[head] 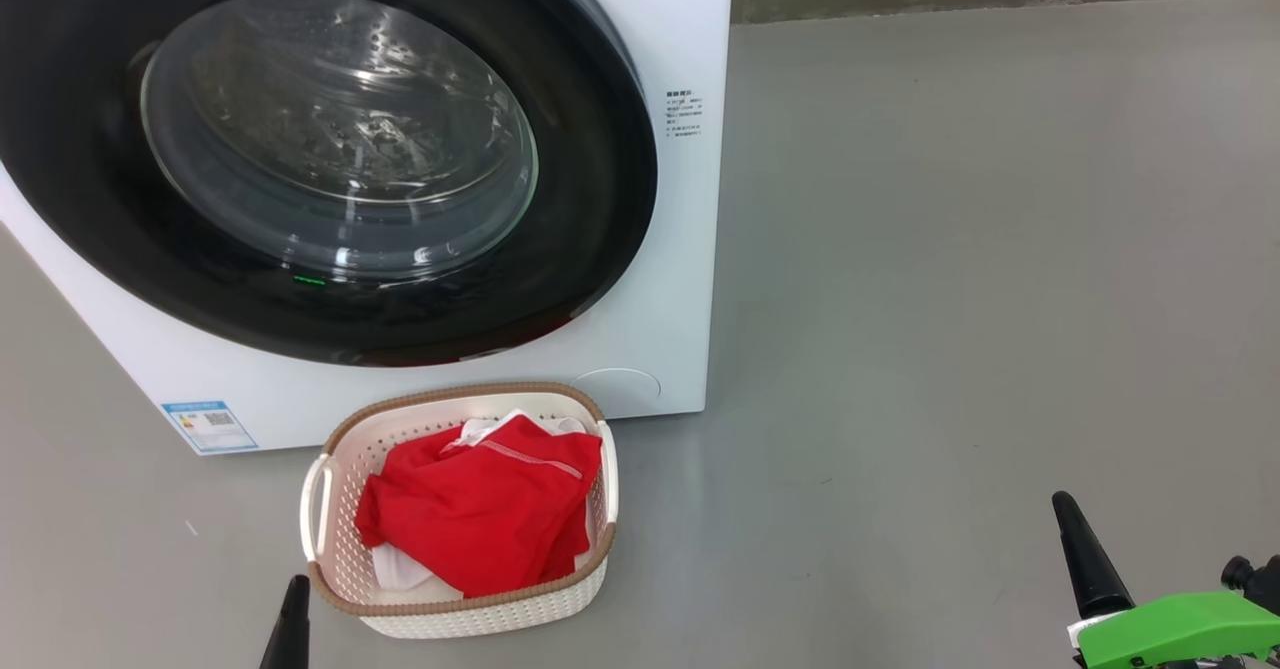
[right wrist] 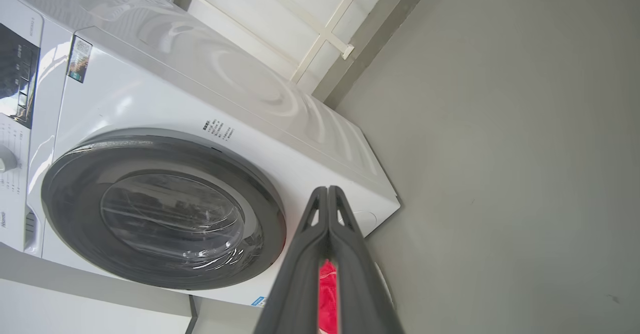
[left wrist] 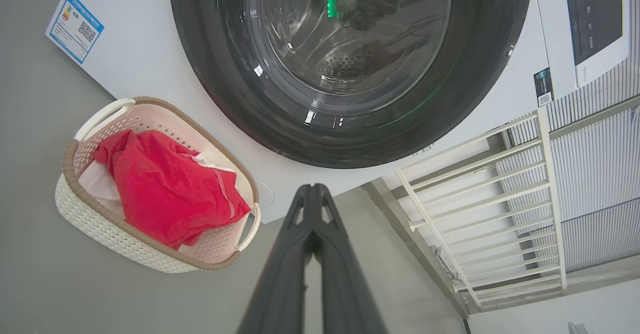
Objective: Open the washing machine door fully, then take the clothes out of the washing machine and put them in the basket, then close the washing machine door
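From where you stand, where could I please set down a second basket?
The widest bare floor lies right of the washing machine and the basket. A smaller patch lies left of the basket, below the blue label. Between basket and machine front it is crowded.

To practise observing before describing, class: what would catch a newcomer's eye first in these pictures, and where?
The bright red clothes stand out most, heaped in the cream basket on the grey floor just in front of the washing machine. Behind them looms the washing machine door, shut, its glossy black rim ringing a clear glass bowl.
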Motion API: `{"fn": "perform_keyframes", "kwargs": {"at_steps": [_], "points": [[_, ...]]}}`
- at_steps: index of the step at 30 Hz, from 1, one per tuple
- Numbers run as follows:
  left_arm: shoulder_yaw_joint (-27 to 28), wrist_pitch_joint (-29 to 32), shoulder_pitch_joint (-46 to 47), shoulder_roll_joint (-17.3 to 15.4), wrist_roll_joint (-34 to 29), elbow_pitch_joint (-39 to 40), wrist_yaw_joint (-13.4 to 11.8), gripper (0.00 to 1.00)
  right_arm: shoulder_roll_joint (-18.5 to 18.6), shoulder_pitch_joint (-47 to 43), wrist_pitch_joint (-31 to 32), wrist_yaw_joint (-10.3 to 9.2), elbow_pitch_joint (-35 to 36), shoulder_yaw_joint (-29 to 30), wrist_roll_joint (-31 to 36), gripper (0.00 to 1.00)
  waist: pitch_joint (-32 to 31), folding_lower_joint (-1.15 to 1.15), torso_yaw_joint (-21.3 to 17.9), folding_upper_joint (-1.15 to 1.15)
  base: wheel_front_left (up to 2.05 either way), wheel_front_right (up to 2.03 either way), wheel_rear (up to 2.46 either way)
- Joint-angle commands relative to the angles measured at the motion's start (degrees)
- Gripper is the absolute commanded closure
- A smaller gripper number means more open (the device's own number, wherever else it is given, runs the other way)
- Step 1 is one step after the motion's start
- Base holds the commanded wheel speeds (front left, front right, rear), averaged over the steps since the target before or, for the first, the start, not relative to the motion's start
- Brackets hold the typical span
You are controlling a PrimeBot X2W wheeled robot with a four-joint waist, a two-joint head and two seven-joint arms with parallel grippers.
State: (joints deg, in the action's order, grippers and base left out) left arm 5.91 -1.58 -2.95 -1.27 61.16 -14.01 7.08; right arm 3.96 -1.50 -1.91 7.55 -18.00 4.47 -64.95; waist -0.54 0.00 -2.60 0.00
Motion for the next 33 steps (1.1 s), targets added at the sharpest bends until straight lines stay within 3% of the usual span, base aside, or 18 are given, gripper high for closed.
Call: {"fn": "perform_keyframes", "kwargs": {"at_steps": [1, 33], "points": [[0.99, 0.49, 2.89, -1.09, 2.21, 1.08, 0.26, 1.0, 0.57, 2.9, 0.49, -0.04, 1.8, -0.35, -2.05, 1.0, 0.04, 0.0, 0.13, 0.0, 0.0, 0.0, 0.0], [0.75, 5.58, 7.08, -1.44, 21.52, 0.33, 0.36, 1.0, -0.47, 6.1, 5.75, -0.06, 3.26, 1.21, -18.98, 1.0, 0.5, 0.0, 1.78, 0.0, 0.0, 0.0, 0.0]]}}
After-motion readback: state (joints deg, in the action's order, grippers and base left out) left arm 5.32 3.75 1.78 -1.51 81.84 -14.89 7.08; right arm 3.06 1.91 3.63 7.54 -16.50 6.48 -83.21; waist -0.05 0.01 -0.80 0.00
